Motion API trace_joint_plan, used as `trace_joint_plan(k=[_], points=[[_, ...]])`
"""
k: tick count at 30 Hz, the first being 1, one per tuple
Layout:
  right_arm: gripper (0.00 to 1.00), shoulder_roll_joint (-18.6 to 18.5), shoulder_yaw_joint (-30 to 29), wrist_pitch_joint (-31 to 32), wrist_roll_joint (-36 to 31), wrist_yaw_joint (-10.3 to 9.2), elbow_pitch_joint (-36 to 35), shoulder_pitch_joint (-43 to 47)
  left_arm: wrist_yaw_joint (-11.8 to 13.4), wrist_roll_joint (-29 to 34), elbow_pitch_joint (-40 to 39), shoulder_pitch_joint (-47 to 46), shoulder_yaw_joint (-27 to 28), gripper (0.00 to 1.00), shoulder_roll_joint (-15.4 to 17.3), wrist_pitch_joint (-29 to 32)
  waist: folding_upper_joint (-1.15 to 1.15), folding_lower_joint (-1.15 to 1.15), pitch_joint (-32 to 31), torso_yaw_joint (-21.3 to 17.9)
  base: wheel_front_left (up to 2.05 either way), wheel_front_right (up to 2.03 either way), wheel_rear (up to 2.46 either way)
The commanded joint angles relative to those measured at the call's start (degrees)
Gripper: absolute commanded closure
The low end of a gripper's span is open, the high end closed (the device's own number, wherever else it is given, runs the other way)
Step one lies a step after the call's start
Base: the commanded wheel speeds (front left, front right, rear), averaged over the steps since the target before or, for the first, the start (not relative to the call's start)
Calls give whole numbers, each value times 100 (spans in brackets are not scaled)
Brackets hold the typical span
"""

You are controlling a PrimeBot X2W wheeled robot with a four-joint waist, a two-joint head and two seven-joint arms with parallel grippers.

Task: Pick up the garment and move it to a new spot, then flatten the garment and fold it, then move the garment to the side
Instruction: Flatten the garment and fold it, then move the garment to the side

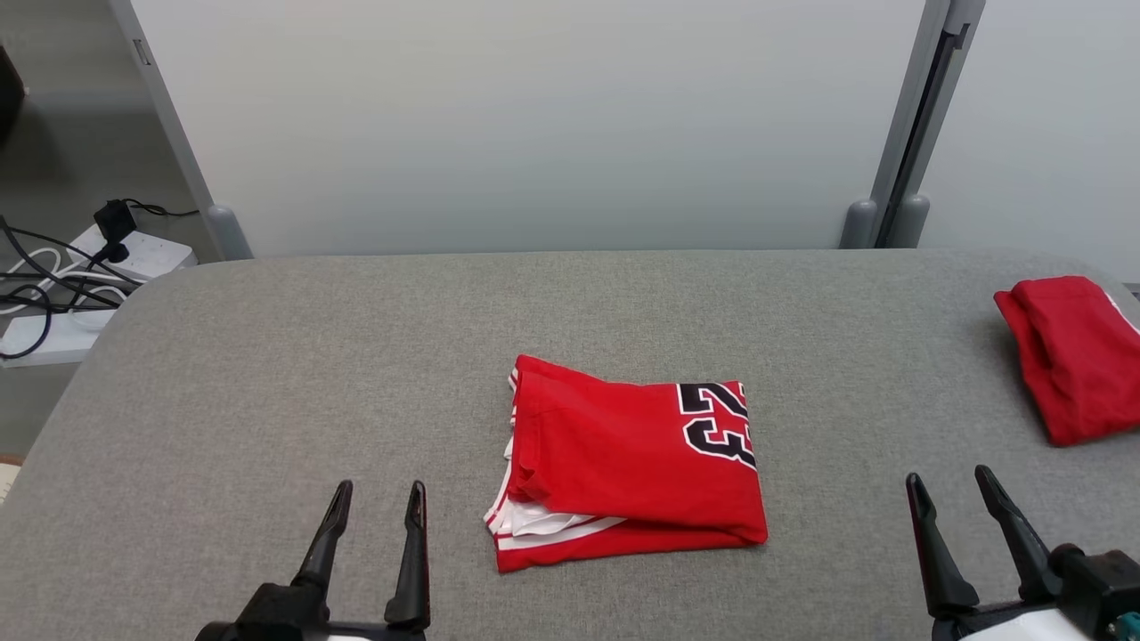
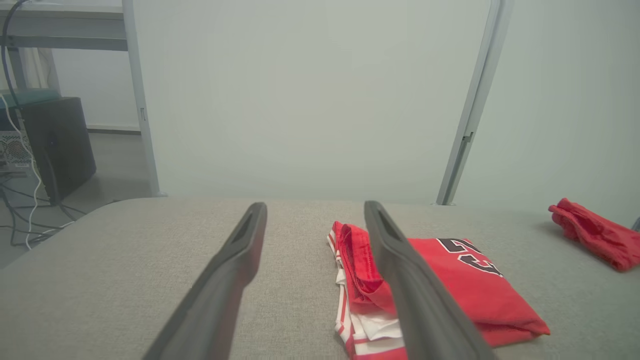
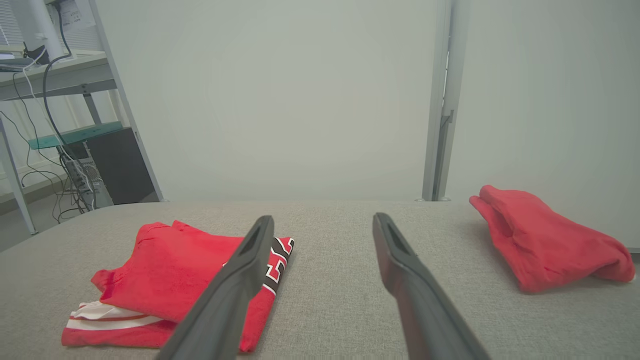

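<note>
Grey padded surface [image 1: 267, 356], seen from the head: the folded red garment [image 1: 623, 463] lies at its middle, between the left jaws and right jaws, both spread wide and holding nothing. The left wrist view puts it just ahead-right; the right wrist view puts it ahead-left, with another red bundle [image 3: 545, 245] well apart. Folding looks done, so next comes gripping an edge and shifting it aside.

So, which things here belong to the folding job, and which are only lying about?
For the job: folded red jersey with the 23, left claw, right claw, both open.
Lying about: second red garment at the far right, probably; power strip and cables on the floor.
</note>
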Motion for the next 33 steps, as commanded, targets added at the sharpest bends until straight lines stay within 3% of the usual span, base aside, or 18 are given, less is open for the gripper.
trace_joint_plan(k=[1, 33], points=[[0, -19, 67, -65, -88, 0, -319, 36, -63, 111, -144, -98, 174, 0, 8, -59, 0, 0, -38, 33, 0, 0, 0], [0, 230, 140, -65, 58, 0, -472, 351, -118, 107, 187, 37, 278, 0, 8, -59, 0, 0, -207, 127, 0, 0, 0]])
